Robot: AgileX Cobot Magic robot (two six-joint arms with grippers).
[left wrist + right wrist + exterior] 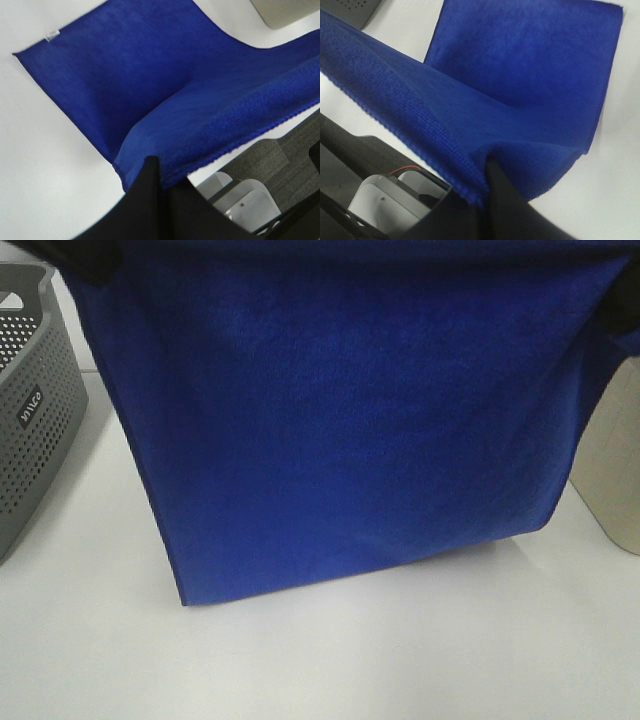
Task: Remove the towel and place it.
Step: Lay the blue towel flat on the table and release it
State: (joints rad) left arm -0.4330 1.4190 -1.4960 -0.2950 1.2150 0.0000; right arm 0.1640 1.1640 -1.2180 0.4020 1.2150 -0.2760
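Note:
The royal-blue towel (340, 420) hangs spread wide above the white table and fills most of the exterior high view. Its lower edge trails toward the table. In the left wrist view my left gripper (160, 175) is shut on one top corner of the towel (150, 90); a small white tag (51, 35) shows at the towel's far corner. In the right wrist view my right gripper (485, 177) is shut on the other top corner of the towel (520, 75). The grippers themselves are hidden at the top of the exterior high view.
A grey perforated basket (35, 400) stands at the left of the table. A beige basket (615, 450) stands at the right; it also shows in the left wrist view (285, 12). The white table (330, 660) lies below the towel.

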